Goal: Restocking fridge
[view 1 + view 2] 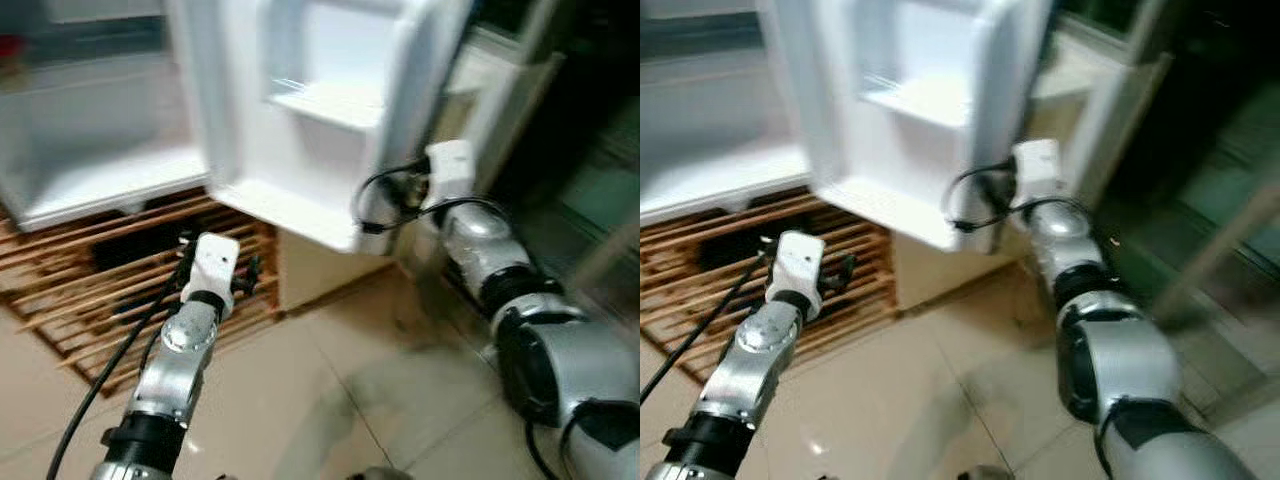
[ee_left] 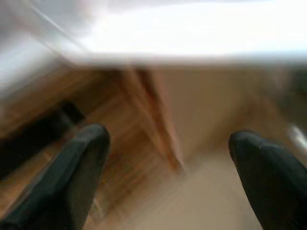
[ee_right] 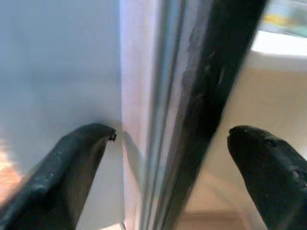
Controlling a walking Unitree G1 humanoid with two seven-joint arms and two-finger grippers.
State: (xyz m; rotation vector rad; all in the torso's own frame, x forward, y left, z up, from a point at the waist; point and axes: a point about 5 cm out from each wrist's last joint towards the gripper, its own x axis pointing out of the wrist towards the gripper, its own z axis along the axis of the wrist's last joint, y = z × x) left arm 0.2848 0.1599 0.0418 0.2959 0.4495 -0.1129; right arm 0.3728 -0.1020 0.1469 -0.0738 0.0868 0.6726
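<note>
The white fridge door (image 1: 300,120) stands swung open, and its inner shelves (image 1: 335,105) hold nothing. My right gripper (image 3: 172,139) is at the door's outer edge (image 3: 163,120), open. One finger (image 3: 81,158) is on the door's white inner side, the other (image 3: 268,167) on its outer side, so the edge runs between them. My left gripper (image 2: 168,143) is open with nothing between its fingers. It hangs low under the door's bottom corner (image 1: 220,268), in front of a wooden slatted rack (image 1: 90,290). The fridge's white inner shelf (image 1: 100,170) looks bare.
The wooden rack lies on the floor below the fridge body. Beige tile floor (image 1: 330,400) spreads in front of me. A pale cabinet side (image 1: 320,265) stands behind the door's lower corner. A dark doorway (image 1: 590,150) is at the right.
</note>
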